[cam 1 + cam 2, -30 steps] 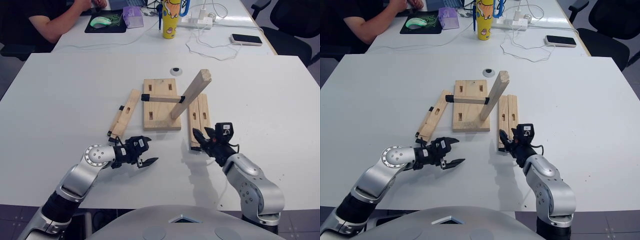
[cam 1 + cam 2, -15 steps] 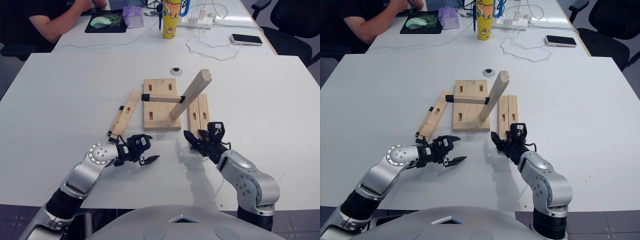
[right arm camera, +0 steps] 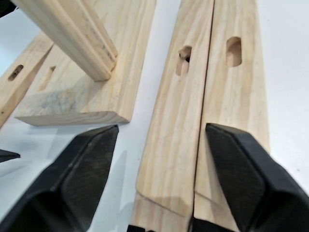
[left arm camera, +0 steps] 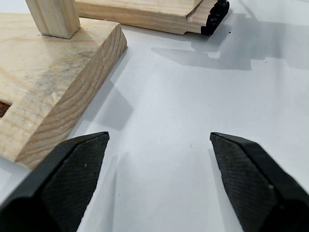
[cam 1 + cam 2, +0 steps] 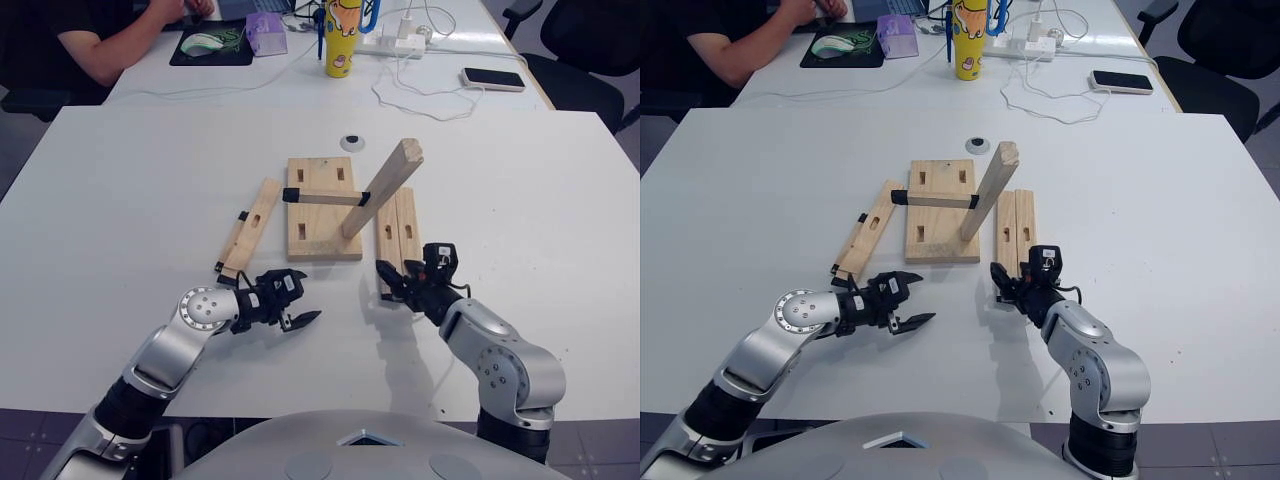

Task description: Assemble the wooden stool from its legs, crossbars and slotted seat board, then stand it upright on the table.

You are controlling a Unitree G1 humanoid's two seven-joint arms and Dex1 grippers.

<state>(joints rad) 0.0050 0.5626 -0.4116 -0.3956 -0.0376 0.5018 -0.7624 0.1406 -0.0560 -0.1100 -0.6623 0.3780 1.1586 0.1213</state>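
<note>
Right wrist view: right claw (image 3: 161, 128) wide open, empty, straddling end of only the left of two legs (image 3: 236, 96) lying side by side, right finger over the other. Left claw (image 5: 303, 308) open, empty.

The rounded, glossy silver left arm (image 5: 160, 355) and matching right arm (image 5: 505, 362) are showing black wrists. A round silver joint cap (image 5: 199, 306) is sitting just behind the black left gripper (image 5: 308, 298); the black right gripper (image 5: 392, 281) is carrying wedge-shaped, finely textured fingers (image 3: 89, 169).

We get bright, even light from overhead; soft shadows lie on the white table (image 5: 120, 200) beside the leaning leg (image 5: 383, 187) and board (image 5: 315, 235).
</note>
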